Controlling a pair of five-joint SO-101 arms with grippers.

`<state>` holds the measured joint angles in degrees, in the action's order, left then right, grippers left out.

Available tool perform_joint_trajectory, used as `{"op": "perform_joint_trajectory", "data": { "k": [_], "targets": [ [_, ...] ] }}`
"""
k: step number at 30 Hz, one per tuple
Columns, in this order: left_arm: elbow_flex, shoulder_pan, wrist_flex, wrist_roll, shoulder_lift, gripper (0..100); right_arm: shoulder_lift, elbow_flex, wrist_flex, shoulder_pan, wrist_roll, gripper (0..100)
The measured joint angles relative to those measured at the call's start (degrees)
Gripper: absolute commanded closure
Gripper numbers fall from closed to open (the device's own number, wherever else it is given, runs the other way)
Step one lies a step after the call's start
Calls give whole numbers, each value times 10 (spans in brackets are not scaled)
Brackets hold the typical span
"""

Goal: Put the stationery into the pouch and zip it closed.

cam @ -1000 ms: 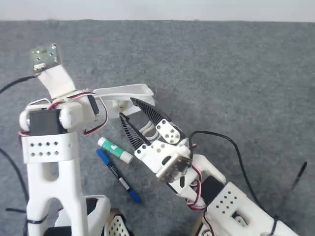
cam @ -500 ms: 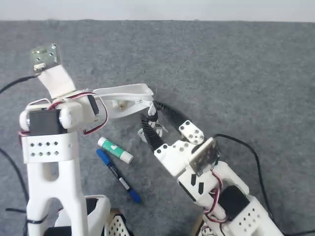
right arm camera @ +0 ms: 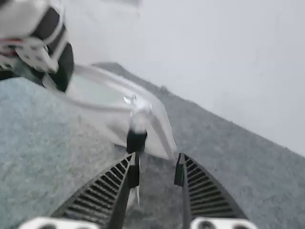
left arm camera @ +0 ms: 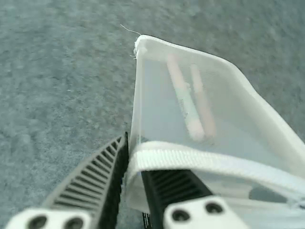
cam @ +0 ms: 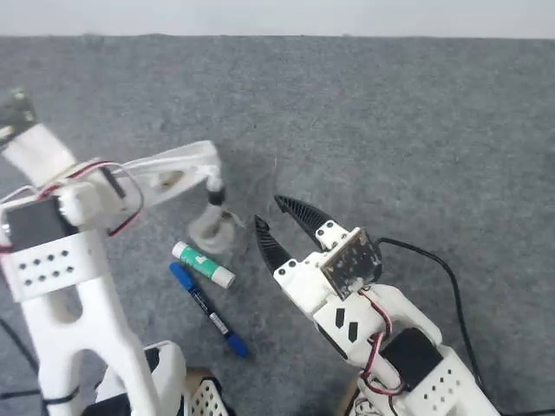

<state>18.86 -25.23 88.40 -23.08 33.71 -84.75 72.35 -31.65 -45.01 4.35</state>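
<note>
My left gripper (left arm camera: 134, 160) is shut on the white zip band of a see-through mesh pouch (left arm camera: 200, 109), which holds two pale sticks (left arm camera: 188, 102). In the high view the pouch (cam: 217, 227) hangs blurred under the left arm, above the table. Just to its right my right gripper (cam: 267, 211) stands open with nothing between its fingers. In the right wrist view the pouch (right arm camera: 112, 102) lies ahead, and its dark zip pull (right arm camera: 136, 139) hangs close to one finger of that gripper (right arm camera: 155, 171). A green-and-white glue stick (cam: 202, 264) and a blue pen (cam: 208, 310) lie on the carpet.
Grey carpet (cam: 416, 130) covers the whole table. The left arm's white base (cam: 69, 329) stands at the front left, beside the pen. A black cable (cam: 434, 260) trails from the right arm.
The left arm has swung left and carried the pouch left. My right gripper, which was at the pouch's zip end, now stands apart from it.
</note>
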Motion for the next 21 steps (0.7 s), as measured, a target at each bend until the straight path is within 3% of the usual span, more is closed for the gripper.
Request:
{"op": "perform_joint_trajectory", "data": {
  "k": [5, 10, 21],
  "targets": [
    [0, -53, -14, -24, 0, 989, 0, 0, -46, 1, 0, 882],
    [0, -60, -16, -25, 0, 989, 0, 0, -62, 32, -4, 882],
    [0, -60, -16, -25, 0, 989, 65, -113, -207, 53, -126, 882]
  ]
}}
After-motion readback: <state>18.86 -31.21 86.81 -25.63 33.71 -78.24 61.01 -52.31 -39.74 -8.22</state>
